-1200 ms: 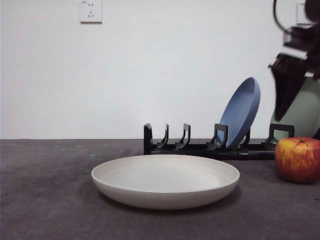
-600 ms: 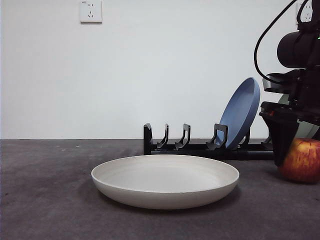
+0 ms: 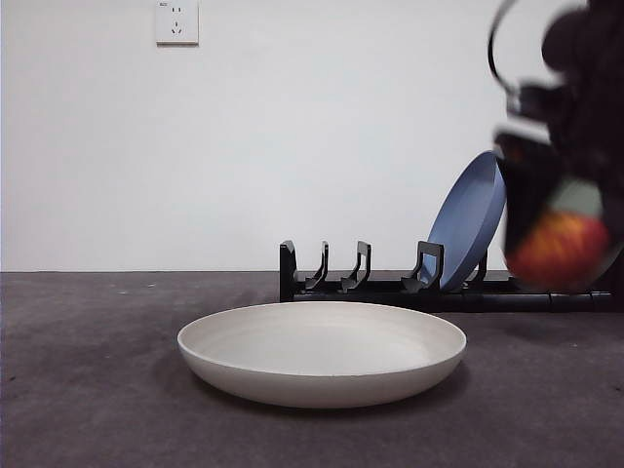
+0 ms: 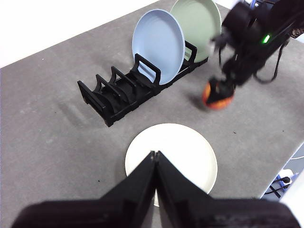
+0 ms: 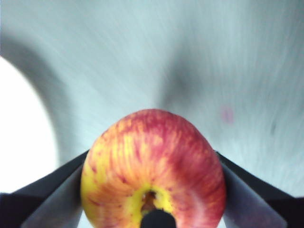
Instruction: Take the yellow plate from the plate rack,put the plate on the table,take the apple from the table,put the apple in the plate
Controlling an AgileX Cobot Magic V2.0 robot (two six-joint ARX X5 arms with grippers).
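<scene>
Now apple (image 5: 153,173) between right end effector (image 5: 153,190) jaws

We see open air above the yellow plate (image 3: 322,353), which lies flat on the bench (image 3: 88,390) with nothing in it. Behind it the plate rack (image 3: 390,283) with its blue plate (image 3: 470,219) and green plate (image 4: 197,21) blocks the far side.

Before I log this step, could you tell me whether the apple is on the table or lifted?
Lifted: the right gripper holds the apple clear of the table.
</scene>
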